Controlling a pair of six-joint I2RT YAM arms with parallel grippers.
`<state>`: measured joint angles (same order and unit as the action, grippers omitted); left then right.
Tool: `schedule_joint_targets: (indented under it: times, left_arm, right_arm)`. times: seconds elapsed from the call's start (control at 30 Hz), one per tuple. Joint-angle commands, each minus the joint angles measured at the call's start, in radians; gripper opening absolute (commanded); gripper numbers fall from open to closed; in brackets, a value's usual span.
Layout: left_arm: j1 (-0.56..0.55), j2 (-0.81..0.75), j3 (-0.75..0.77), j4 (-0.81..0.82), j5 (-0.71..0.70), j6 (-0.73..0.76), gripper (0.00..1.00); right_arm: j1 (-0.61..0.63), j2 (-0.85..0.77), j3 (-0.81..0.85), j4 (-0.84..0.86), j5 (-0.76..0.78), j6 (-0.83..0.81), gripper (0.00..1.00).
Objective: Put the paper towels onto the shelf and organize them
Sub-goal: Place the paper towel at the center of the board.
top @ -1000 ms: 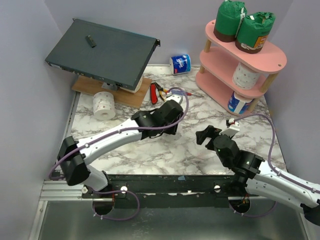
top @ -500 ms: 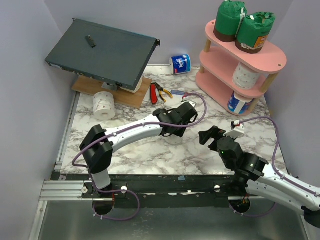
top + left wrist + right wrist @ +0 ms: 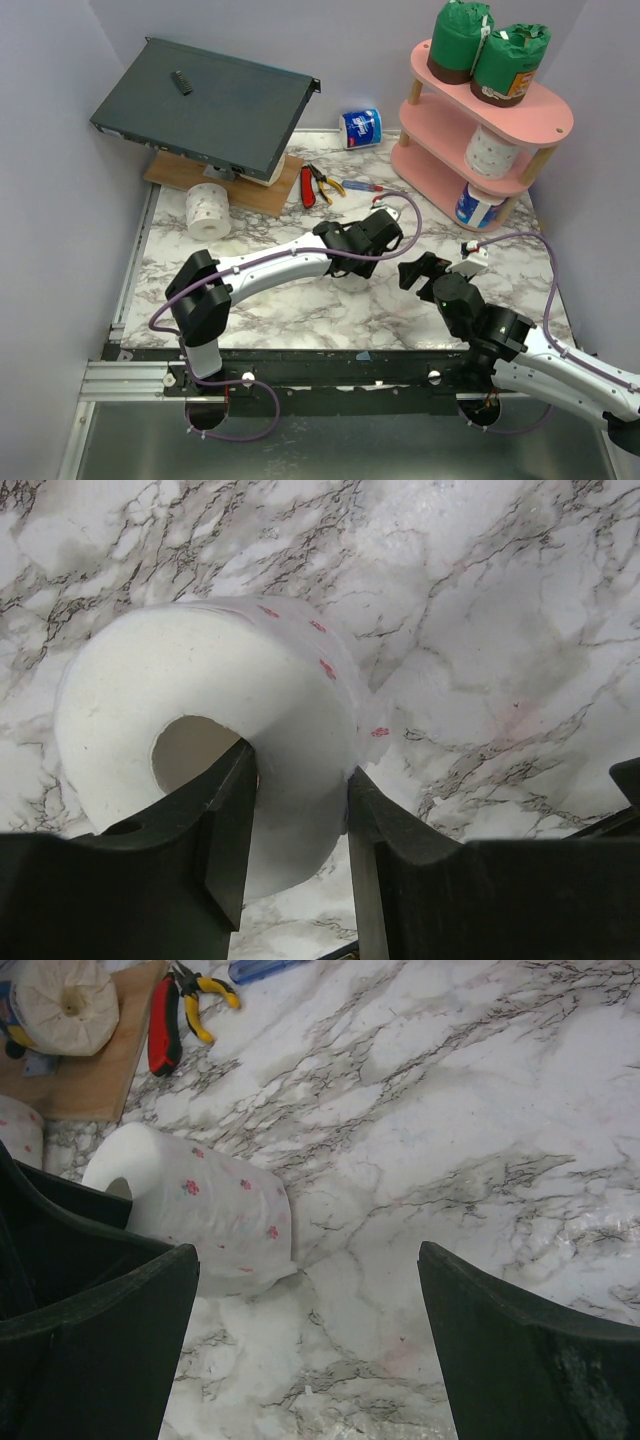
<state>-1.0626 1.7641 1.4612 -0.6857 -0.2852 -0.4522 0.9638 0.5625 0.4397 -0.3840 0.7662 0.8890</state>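
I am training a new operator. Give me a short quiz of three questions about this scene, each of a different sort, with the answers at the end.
1. True or false: the right gripper is shut on a roll.
2. How many green-wrapped rolls stand on the top tier of the pink shelf? A) one B) two C) three
3. Fill the gap: one of the left gripper's fingers sits inside the hollow ____ of the white roll; the other presses on its outside.
Key: 1 false, it is open and empty; 2 B; 3 core.
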Motion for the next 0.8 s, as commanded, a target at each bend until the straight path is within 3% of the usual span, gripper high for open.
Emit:
schedule_joint_targets:
  times: [0.0, 0.17, 0.33, 0.4, 0.47, 0.63, 0.77]
  left_arm:
    - [-0.006, -0.036, 0.048, -0.007, -0.036, 0.002, 0.37]
    - [-0.006, -0.089, 0.052, -0.048, -0.092, -0.013, 0.57]
    - [-0.007, -0.126, 0.045, -0.08, -0.11, -0.043, 0.69]
    - [-0.01, -0.162, 0.025, -0.085, -0.15, -0.07, 0.79]
    - [-0.011, -0.233, -0.028, -0.052, -0.189, -0.091, 0.98]
    - [0.026, -0.401, -0.243, 0.138, -0.24, -0.166, 0.99]
    - [0.148, -0.387, -0.255, 0.11, 0.011, -0.289, 0.99]
  right_arm:
    - [0.006, -0.009, -0.015, 0.005, 0.044, -0.007, 0.94]
    - [0.007, -0.02, -0.018, 0.005, 0.046, -0.005, 0.94]
    - [0.006, -0.019, -0.016, 0.004, 0.046, -0.004, 0.94]
    - [0.006, -0.023, -0.016, -0.001, 0.046, 0.0, 0.94]
    - [0.006, -0.029, -0.018, -0.004, 0.045, 0.009, 0.94]
    - [0.006, -0.059, -0.015, -0.027, 0.05, 0.054, 0.97]
    - [0.006, -0.083, -0.012, -0.041, 0.045, 0.066, 0.98]
